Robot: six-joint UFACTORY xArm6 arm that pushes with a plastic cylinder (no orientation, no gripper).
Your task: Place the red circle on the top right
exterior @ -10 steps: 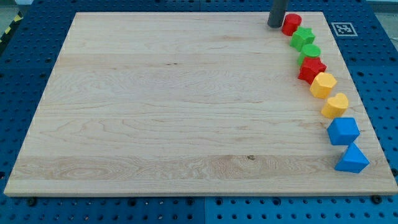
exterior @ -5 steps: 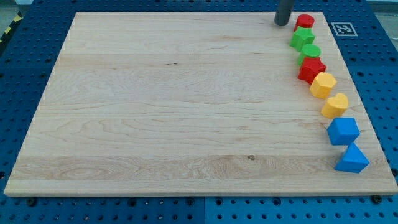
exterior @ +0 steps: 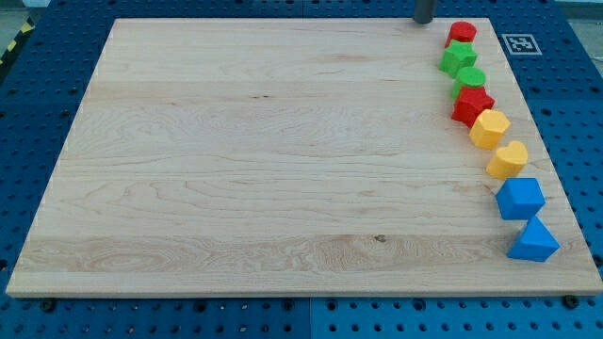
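Observation:
The red circle [exterior: 462, 33] sits at the board's top right corner, at the head of a line of blocks down the right edge. My tip [exterior: 424, 20] is at the view's top edge, to the left of the red circle and apart from it. Only the rod's lowest part shows. Just below the red circle lies a green star [exterior: 458, 58].
Down the right edge of the wooden board [exterior: 283, 160] follow a green circle [exterior: 470, 79], a red star [exterior: 472, 105], a yellow hexagon [exterior: 490, 128], a yellow heart [exterior: 509, 159], a blue cube [exterior: 520, 199] and a blue triangle [exterior: 534, 240]. A marker tag [exterior: 520, 43] lies off the board.
The red circle has been pushed right, toward the corner. My tip has since drawn back toward the view's top edge, away from the circle.

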